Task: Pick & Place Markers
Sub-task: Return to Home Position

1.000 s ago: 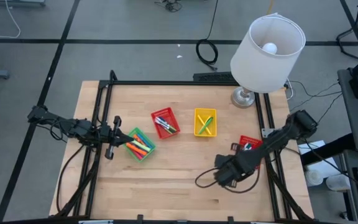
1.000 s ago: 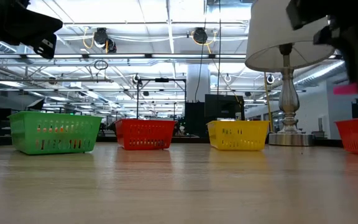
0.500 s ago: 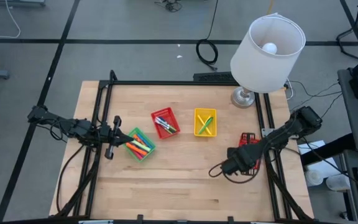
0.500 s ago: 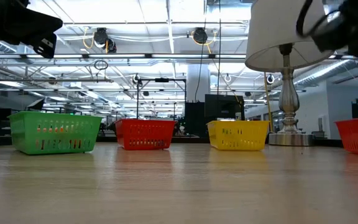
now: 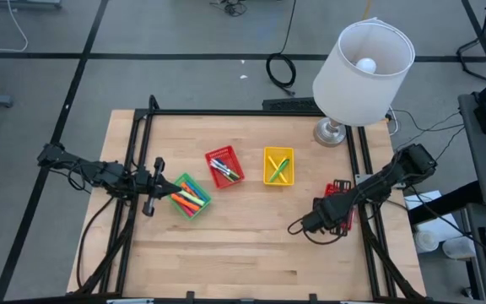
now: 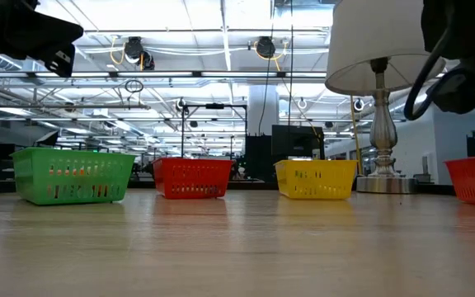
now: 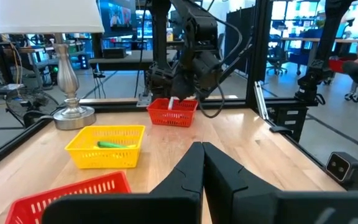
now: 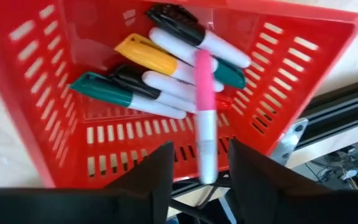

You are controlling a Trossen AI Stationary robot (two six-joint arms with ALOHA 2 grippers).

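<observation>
Below my right tool [image 8: 201, 152] I see glossy plastic mesh basket [image 8: 278, 68], smooth-barrelled plastic markers [image 8: 166, 84] in it, matt grained wood surface [image 5: 243, 228] beneath, polished metal lamp base [image 7: 73, 115] beyond my left tool [image 7: 199, 152]

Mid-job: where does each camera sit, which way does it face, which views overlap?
High view: above the table, looking straight down; left arm and right arm show.
Low view: table-top height, level across to the green basket and lamp; arm parts in upper corners.
Left wrist view: behind the left gripper, fingers shut, facing the yellow basket and right arm.
Right wrist view: over the right gripper, fingers open, looking down into the right red basket of markers.
Both wrist views show that basket.
</observation>
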